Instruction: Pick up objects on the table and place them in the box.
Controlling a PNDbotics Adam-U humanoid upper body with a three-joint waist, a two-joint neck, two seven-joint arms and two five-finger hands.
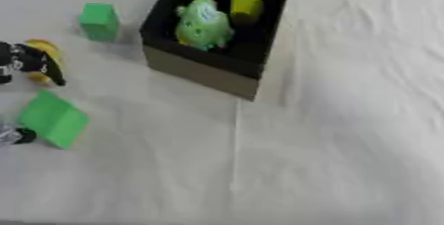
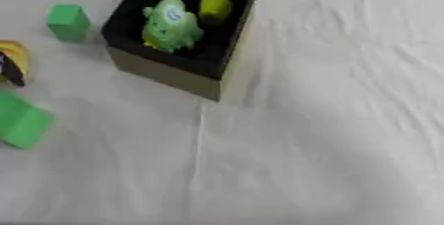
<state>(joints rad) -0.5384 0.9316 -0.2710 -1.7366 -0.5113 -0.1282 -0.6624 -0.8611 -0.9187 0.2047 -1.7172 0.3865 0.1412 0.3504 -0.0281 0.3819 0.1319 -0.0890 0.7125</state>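
A black-lined box [image 1: 208, 73] with tan outer walls stands at the far centre of a table [image 1: 329, 144] draped in creased white cloth. Inside it lie a pale green toy [image 1: 203, 23] with darker spots and, just beside it toward the far right corner, a yellow piece [image 1: 246, 6]. Left of the box, a little apart from its wall, a green block [image 1: 99, 21] stands upright on the cloth. At the left edge, the robot's left hand [image 1: 26, 63] reaches in, its dark fingers curled over a yellow thing [image 1: 45, 50] that shows behind and beneath them. Near that, closer to the viewer, a thick green block [image 1: 54, 119] lies tilted on the cloth, with a small black-and-silver part [image 1: 16, 136] touching its left corner at the frame's margin. The right hand shows in neither view. The whole right half and near side of the table lie as open cloth, crossed only by folds and one long crease running down from the box's near corner.
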